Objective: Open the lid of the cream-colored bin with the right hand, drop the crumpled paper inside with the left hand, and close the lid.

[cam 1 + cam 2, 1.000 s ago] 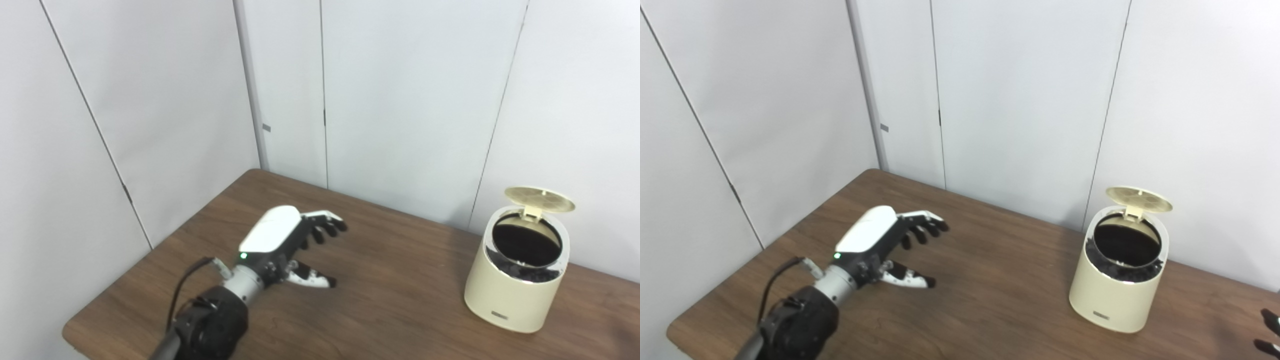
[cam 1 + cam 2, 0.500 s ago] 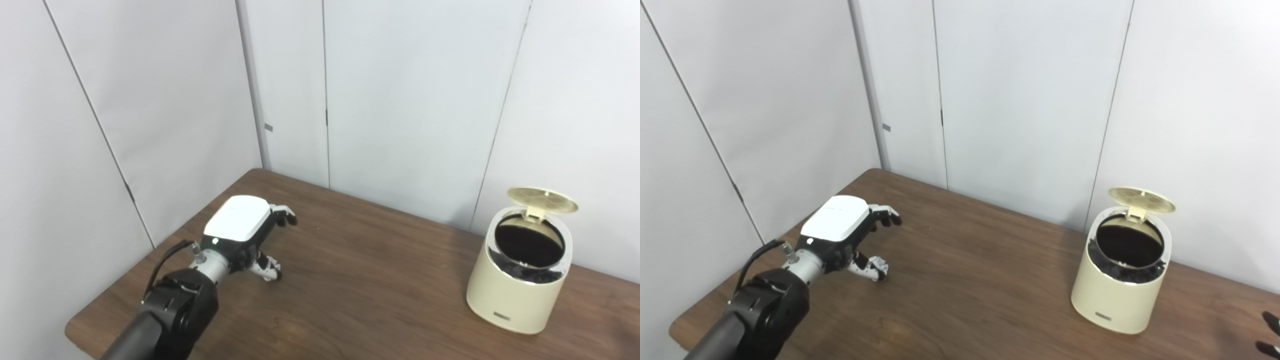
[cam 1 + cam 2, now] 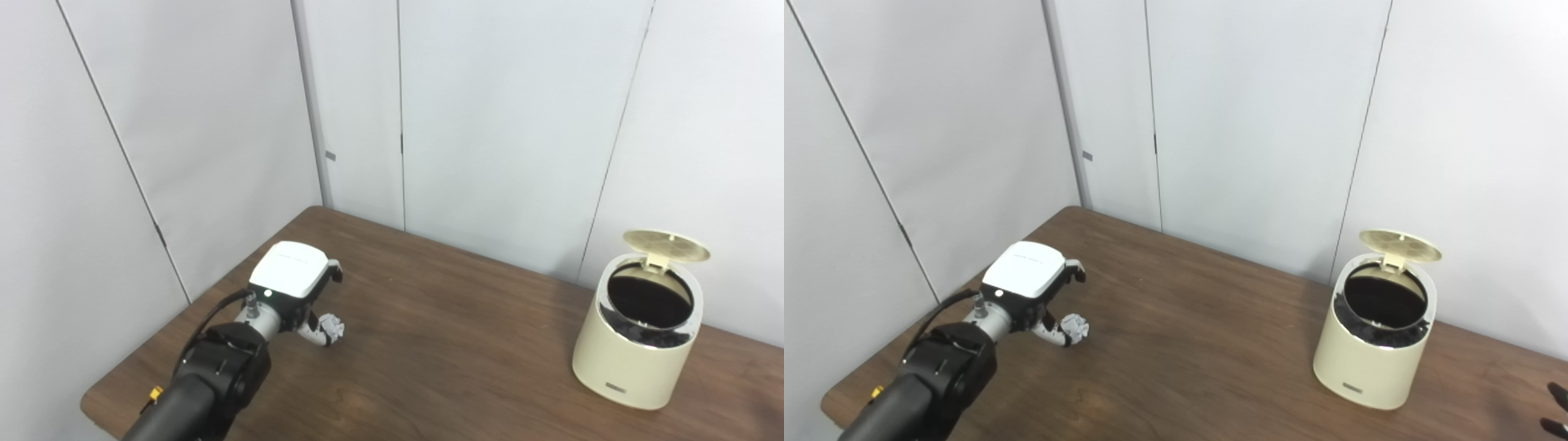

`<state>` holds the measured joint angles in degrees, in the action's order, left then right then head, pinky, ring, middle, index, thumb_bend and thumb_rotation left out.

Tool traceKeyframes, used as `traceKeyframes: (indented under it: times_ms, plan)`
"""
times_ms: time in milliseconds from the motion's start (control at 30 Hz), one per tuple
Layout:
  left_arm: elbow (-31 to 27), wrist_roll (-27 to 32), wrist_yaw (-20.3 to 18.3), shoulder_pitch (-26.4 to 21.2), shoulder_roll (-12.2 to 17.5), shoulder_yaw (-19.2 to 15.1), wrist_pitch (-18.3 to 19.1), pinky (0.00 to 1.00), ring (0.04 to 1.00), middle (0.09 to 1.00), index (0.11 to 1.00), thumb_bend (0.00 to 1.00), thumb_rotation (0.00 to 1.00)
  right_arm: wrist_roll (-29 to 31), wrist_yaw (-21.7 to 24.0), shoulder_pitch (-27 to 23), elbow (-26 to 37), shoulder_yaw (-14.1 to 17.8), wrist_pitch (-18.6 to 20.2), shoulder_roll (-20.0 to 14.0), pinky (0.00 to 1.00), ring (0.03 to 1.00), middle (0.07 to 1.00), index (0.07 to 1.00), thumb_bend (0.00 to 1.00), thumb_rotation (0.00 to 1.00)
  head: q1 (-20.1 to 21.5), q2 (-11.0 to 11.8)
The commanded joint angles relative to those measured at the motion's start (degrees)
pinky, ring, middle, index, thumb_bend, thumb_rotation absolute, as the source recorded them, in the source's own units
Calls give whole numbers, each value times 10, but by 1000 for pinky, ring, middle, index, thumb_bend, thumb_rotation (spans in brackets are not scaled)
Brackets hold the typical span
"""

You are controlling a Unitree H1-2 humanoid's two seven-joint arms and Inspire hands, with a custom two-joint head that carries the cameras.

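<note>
Left robot hand [image 3: 1032, 288] now lower over crumpled paper [image 3: 1075, 326]

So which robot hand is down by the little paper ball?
The left hand, at the table's left end, curled over the crumpled paper. The right hand only peeks in at the bottom right corner.

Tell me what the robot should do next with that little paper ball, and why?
Probably close the left hand fully on the crumpled paper and lift it. The hand sits right over the paper on the table, thumb beside it, but a firm hold isn't clear yet. The cream-colored bin already has its lid up, so the paper can go in next.
</note>
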<state>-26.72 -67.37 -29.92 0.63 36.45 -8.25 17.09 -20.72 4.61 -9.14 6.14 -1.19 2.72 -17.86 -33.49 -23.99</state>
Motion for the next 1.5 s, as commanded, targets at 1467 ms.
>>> traceKeyframes:
  times_ms: [1467]
  plan:
    - [173,94,92,-28,-1,35,-18,442,530,573,635,830,57,2,7,-7,45,2,-9,-21,661,840,948,944,832,676,12,-25]
